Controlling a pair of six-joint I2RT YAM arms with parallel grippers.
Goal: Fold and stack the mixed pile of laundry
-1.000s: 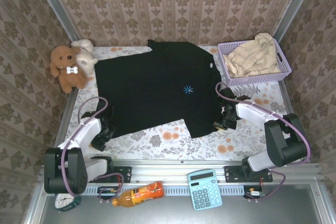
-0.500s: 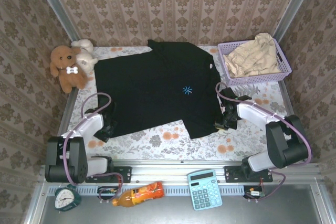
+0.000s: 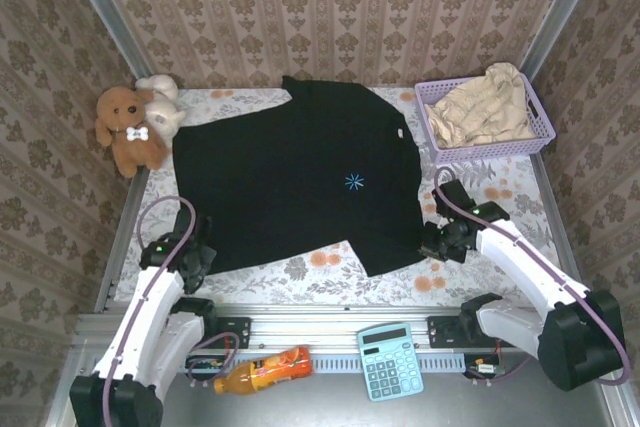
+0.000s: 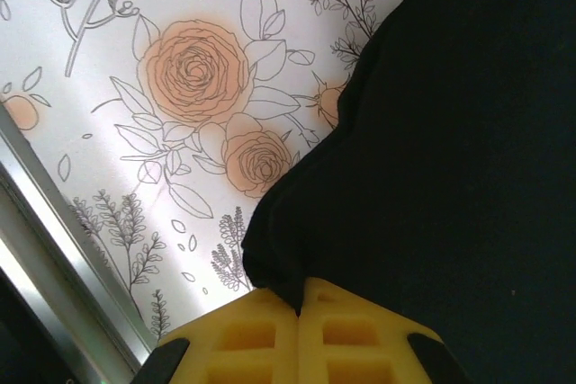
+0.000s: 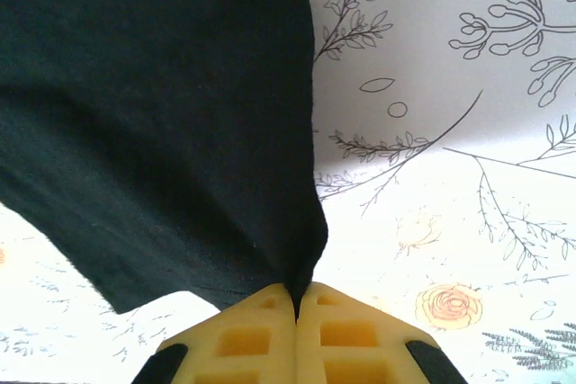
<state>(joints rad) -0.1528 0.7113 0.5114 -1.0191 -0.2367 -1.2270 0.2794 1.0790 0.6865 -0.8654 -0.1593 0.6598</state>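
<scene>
Where left hand (image 4: 299,301) pinches, soft matte black garment (image 3: 300,177), bunched.

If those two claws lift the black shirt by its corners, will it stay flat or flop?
Probably flop: the shirt lies limp and flat, and its edge puckers where the right gripper pinches it. Held at two corners, its middle would likely sag between that and the left gripper. It looks thin, so likely light.
</scene>
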